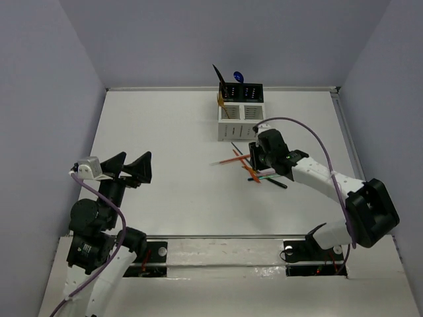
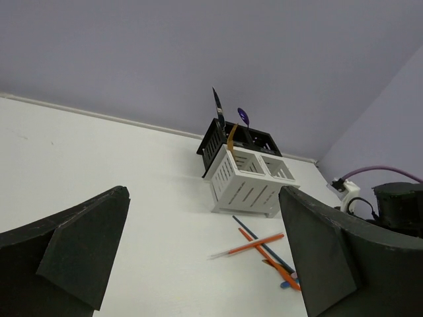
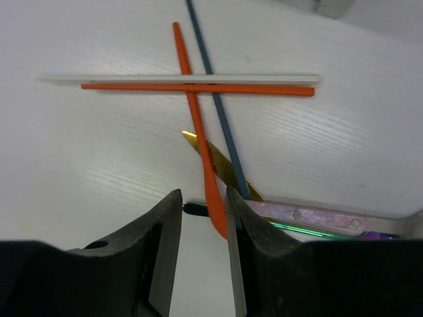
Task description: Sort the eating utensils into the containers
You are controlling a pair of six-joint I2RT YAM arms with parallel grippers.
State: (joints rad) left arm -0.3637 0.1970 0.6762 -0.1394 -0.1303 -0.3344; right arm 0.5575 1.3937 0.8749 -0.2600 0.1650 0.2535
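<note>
The containers stand at the back centre: two black bins behind, two white in front. A black knife, a blue spoon and a gold utensil stand in them. Loose utensils lie crossed in front of them. My right gripper is low over this pile. It is open a little, with the wide end of an orange-red utensil between its fingers. A second orange-red piece, a blue one, a gold knife and a pink handle lie there too. My left gripper is open and empty, raised at the left.
The table's back wall runs right behind the containers. A raised rail lines the right edge. A purple cable loops over the right arm. The left wrist view shows the pile and the right arm beyond it.
</note>
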